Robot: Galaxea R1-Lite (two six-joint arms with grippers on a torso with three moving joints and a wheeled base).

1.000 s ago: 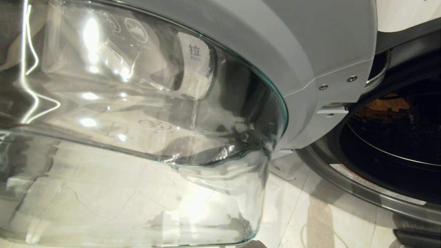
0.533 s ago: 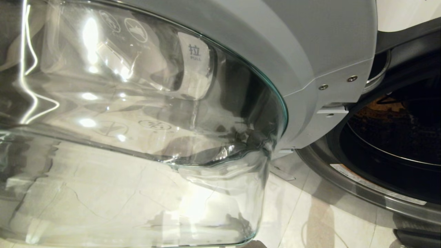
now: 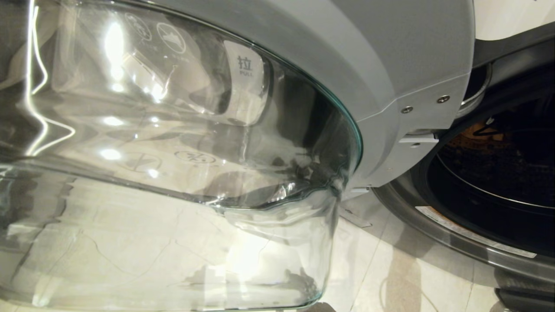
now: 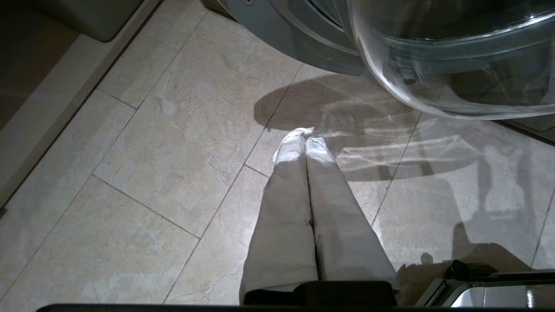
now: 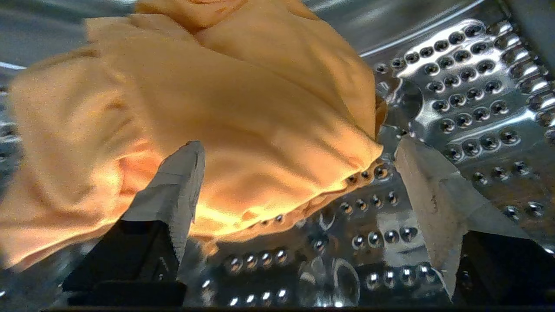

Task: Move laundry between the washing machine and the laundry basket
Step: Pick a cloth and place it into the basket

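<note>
Inside the washing machine (image 3: 490,182) drum, the right pincer (image 5: 299,173) gapes wide before the orange-yellow garment (image 5: 195,112); the left pincer (image 4: 305,138), pressed together, hangs over the floor (image 4: 151,164).

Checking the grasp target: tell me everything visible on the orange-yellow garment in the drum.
The orange-yellow garment is soft, matte knit-looking fabric, crumpled into a loose, folded heap with rounded creases. It lies on the perforated steel drum wall of the washing machine, its lower hem draped over the holes. The right gripper is open before it; one finger overlaps the cloth, contact unclear, the other stands clear beside it. In the head view it is just a small orange patch inside the drum.
</note>
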